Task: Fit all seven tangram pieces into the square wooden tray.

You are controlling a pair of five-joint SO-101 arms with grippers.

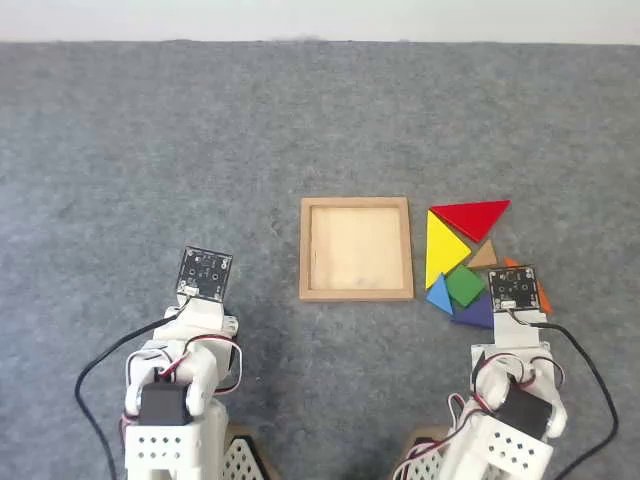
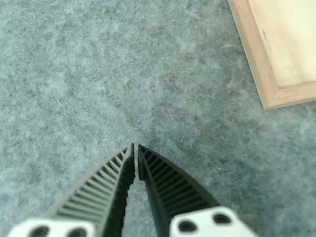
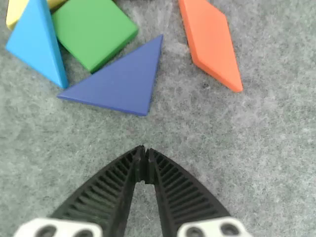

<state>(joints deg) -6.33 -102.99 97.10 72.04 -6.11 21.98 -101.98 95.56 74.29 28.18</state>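
High view: the square wooden tray (image 1: pixel 305 250) lies near the middle of the tabletop (image 1: pixel 150 150) with its inside bare, so no piece is fitted yet. All seven pieces cluster just beside the tray's right rim: the red triangle (image 1: pixel 470 217), yellow triangle (image 1: pixel 442 248), brown triangle (image 1: pixel 483 256), green square (image 1: pixel 464 285), light blue triangle (image 1: pixel 439 294), dark blue triangle (image 1: pixel 472 313) and orange parallelogram (image 1: pixel 541 295), the last partly under the right arm's wrist.

The right gripper (image 3: pixel 144 149) is clenched on nothing, its tips over bare tabletop near the dark blue triangle, on the side toward the near edge. The left gripper (image 2: pixel 136 148) is likewise clenched and empty, off the tray's near left corner.

The task looks to be at its start, with the first pick still to come. The next move calls for the right gripper to spread, settle across the edges of a low, flat piece, probably the dark blue triangle, and carry it over the rim.
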